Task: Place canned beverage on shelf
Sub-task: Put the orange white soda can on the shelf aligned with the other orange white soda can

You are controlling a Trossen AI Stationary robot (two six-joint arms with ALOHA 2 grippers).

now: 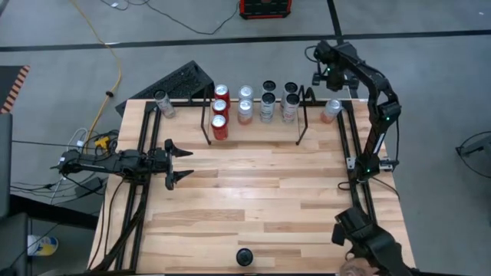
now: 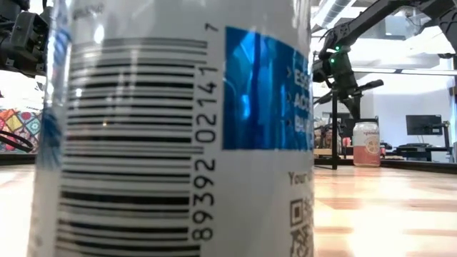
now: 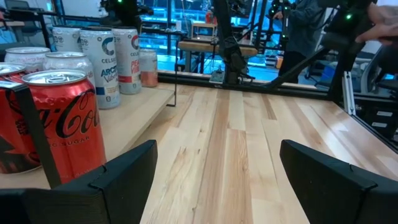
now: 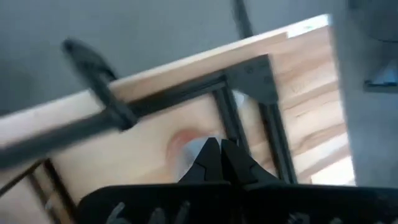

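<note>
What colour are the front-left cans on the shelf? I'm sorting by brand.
Red cans with black script, clearest in the left wrist view.

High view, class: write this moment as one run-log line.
left tool: open, empty, mid-table | right tool: shut, raised above pink can | shelf: red cans, others in rows

Low view: white can [image 2: 171, 128] with a barcode fills the left and centre of the frame, cut off at top and bottom, hiding the table behind it; brand not legible.
Right wrist view: whole frame blurred; pale can [image 4: 186, 144] at lower centre partly hidden behind the closed fingertips.
High view: hand [image 1: 354, 268] cut off at the bottom right edge; labels on the cans at upper centre too small to read.
</note>
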